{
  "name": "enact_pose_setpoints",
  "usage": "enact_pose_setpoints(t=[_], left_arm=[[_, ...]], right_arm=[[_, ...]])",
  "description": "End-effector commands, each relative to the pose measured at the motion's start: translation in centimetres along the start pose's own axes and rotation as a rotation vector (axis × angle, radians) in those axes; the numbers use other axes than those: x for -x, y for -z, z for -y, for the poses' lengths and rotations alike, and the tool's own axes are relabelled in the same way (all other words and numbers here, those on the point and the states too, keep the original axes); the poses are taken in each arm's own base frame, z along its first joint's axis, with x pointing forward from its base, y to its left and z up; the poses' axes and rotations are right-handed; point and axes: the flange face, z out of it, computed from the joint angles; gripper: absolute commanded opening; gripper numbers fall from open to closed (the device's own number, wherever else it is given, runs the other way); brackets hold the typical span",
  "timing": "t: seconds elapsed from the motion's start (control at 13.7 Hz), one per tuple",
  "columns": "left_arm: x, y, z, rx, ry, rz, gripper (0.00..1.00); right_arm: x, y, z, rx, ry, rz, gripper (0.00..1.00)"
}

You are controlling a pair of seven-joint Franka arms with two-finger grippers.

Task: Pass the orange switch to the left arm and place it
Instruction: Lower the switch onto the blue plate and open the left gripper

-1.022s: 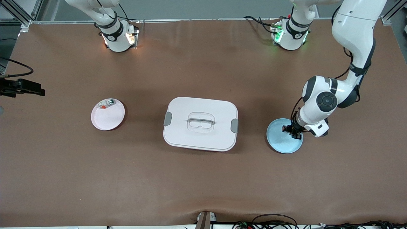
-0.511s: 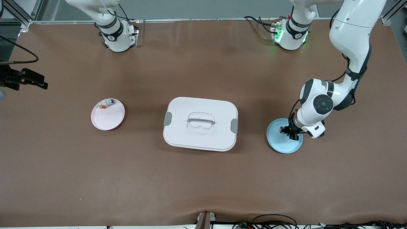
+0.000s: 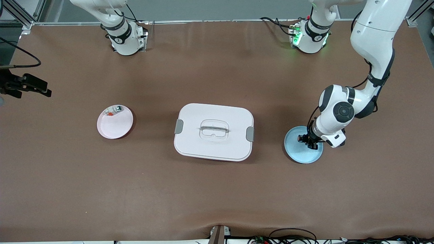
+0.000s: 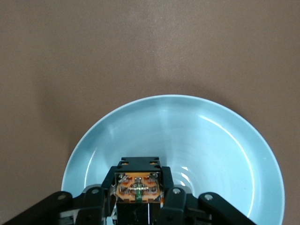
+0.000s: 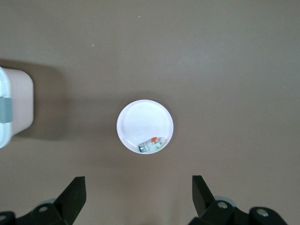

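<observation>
The orange switch (image 4: 139, 185), a small black block with an orange face, sits between the fingers of my left gripper (image 4: 139, 196), which is shut on it. In the front view that gripper (image 3: 308, 139) and the switch (image 3: 301, 138) are low over the blue plate (image 3: 301, 153). Whether the switch touches the plate I cannot tell. My right gripper (image 5: 137, 187) is open and empty, high over the pink plate (image 5: 140, 119). The white box (image 3: 213, 117) stands mid-table between the two plates.
The pink plate (image 3: 117, 128) holds a small white-and-grey-green piece with a red bit (image 3: 114, 109) at its rim. A dark part of the right arm's hand (image 3: 30, 86) shows at the front view's edge. A corner of the box (image 5: 14, 103) shows in the right wrist view.
My left gripper has come down a little over the blue plate, still shut on the switch. The right arm's dark hand moved slightly at the view's edge.
</observation>
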Motion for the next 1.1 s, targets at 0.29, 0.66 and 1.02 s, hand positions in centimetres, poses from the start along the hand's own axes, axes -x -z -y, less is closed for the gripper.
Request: enact_pose_setpoints(t=[0.29, 0.66, 1.02], left_arm=[[-0.1, -0.1, -0.9, 0.020, -0.008, -0.008, 1.00], [0.0, 2.0, -2.4, 0.058, 0.032, -0.010, 1.00], [0.1, 2.3, -2.6, 0.066, 0.037, -0.009, 1.00]], right_arm=[[1.5, 1.8, -1.0, 0.014, -0.015, -0.054, 1.00], [1.5, 1.8, -0.6, 0.021, -0.010, -0.055, 1.00], [1.4, 1.9, -0.6, 0.025, -0.009, -0.064, 1.00]])
